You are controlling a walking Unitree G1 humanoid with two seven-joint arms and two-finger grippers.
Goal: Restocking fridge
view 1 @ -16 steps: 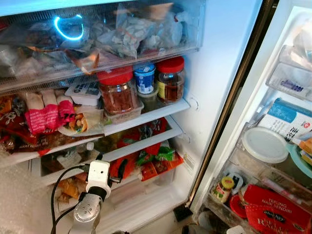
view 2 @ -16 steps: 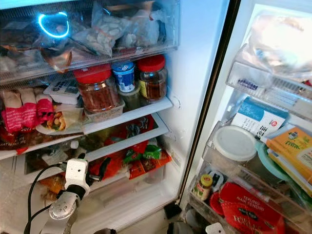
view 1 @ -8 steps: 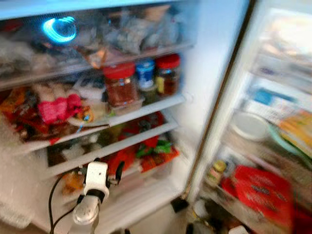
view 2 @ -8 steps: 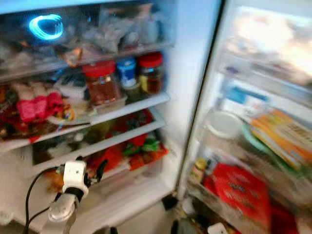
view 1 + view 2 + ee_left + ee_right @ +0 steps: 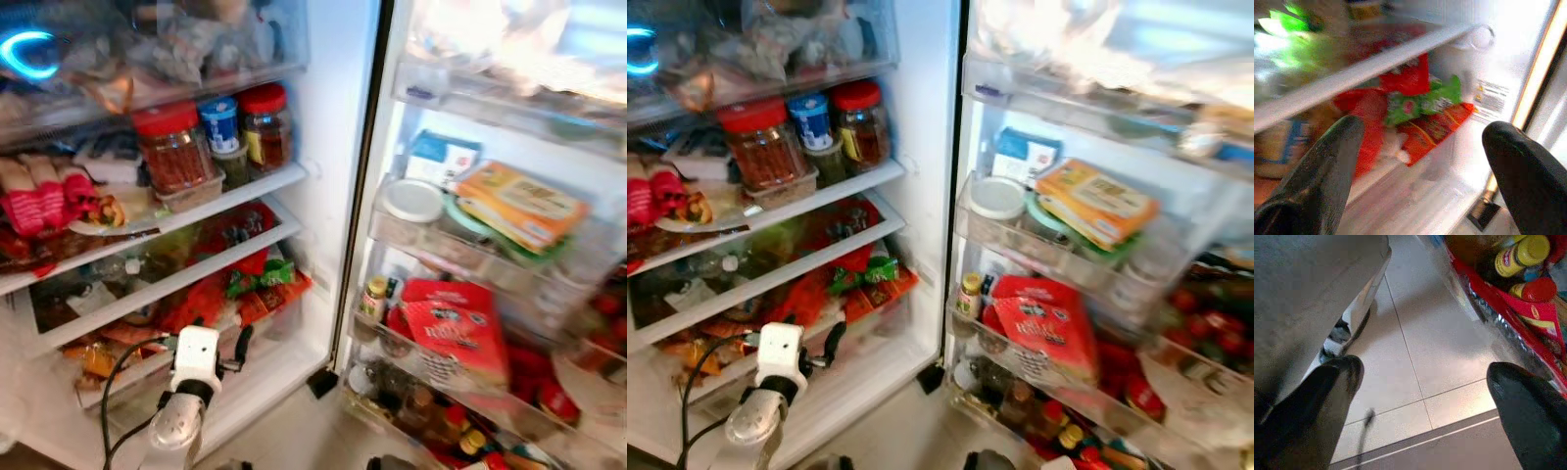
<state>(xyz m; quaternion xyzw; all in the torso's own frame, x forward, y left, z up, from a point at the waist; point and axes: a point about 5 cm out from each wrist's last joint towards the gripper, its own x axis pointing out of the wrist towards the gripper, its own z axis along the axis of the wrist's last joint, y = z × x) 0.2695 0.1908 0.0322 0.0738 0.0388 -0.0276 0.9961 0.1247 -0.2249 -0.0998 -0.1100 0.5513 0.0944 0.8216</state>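
Left gripper (image 5: 1415, 161) spread wide and empty before the open fridge's (image 5: 328, 147) lower shelf, facing red and green snack packets (image 5: 1422, 110). Right gripper (image 5: 1425, 382) hangs wide above the tiled floor (image 5: 1415, 367), beside the door's bottom rack.

The left arm (image 5: 174, 431) is silver with a white wrist block, black cables, and a black-fingered left pincer (image 5: 1415, 161).

Open fridge (image 5: 333, 176), shelves and door racks crowded.

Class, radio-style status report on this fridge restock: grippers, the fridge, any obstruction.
Left gripper open, empty, raised before the lower shelf's red snack packets. Right gripper open, empty, over floor tiles. Fridge open, shelves crowded.
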